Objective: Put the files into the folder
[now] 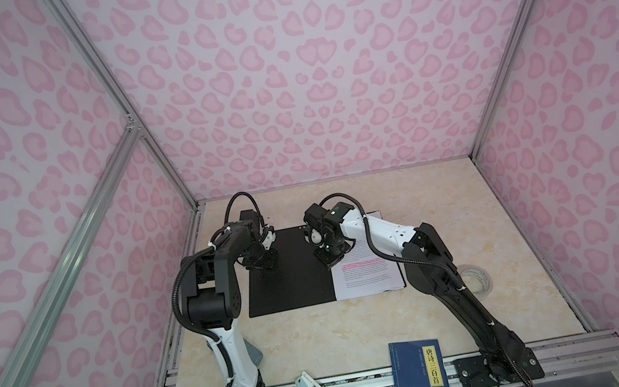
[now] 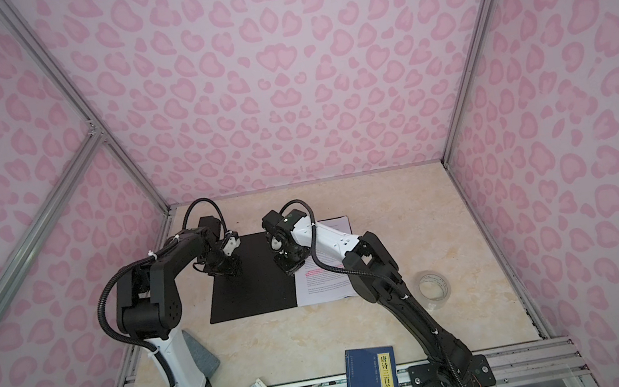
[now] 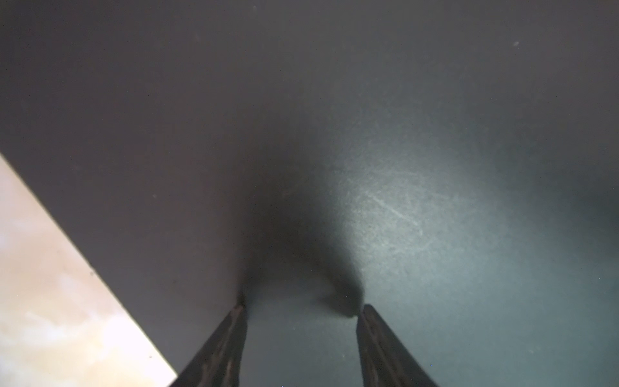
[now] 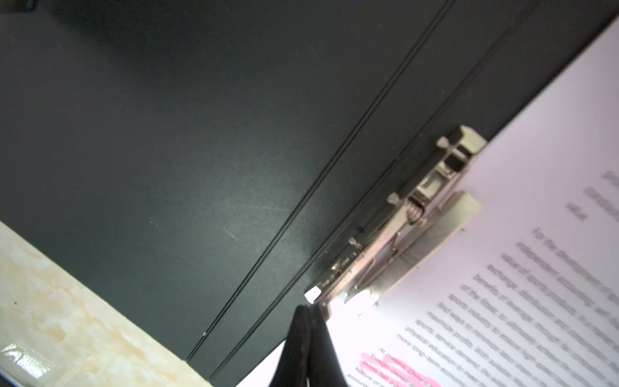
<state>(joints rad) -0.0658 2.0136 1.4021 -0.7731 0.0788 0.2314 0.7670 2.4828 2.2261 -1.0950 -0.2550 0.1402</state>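
Your flat black-lined folder (image 1: 291, 273) lies open on the beige marble table (image 1: 322, 339); the white printed paper sheets (image 1: 367, 274), some lines marked pink, lie on its right leaf, their edge under the silver metal spine clip (image 4: 412, 228). Your left gripper (image 3: 303, 306) stands half open and empty, tips on the bare left leaf; your right gripper (image 4: 306, 310) is closed on nothing, beside the clip's end
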